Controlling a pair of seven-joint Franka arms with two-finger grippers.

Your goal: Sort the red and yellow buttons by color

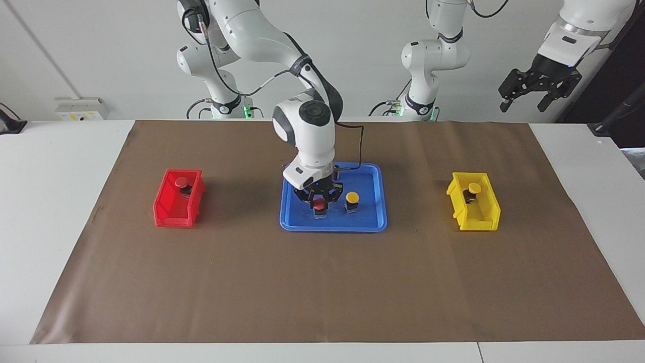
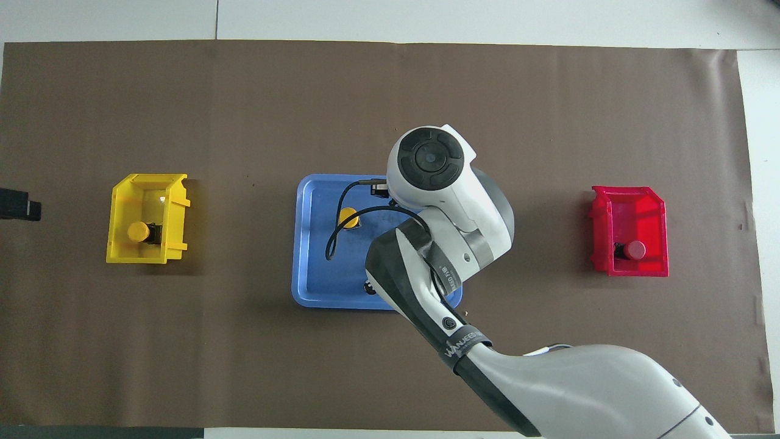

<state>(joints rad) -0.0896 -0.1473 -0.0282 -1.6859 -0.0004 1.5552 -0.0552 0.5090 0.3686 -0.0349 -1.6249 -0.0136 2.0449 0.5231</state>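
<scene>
On the blue tray (image 1: 375, 222) my right gripper (image 1: 319, 201) is shut on a red button (image 1: 319, 203), holding it upright just over the tray floor. Beside it, toward the left arm's end, a yellow button (image 1: 351, 196) (image 2: 348, 217) stands on the tray. Another red button (image 1: 181, 182) (image 2: 635, 249) lies in the red bin (image 1: 169, 214). Another yellow button (image 1: 473, 188) (image 2: 138, 231) lies in the yellow bin (image 1: 476, 222). My left gripper (image 1: 524, 103) hangs open and empty, high over the left arm's end of the table. In the overhead view the right arm's wrist hides the held button.
A brown mat (image 1: 322, 282) covers the table. The red bin (image 2: 631, 268) sits toward the right arm's end and the yellow bin (image 2: 122, 253) toward the left arm's end, with the tray (image 2: 311, 286) between them. The right arm's black cable (image 2: 335, 238) loops over the tray.
</scene>
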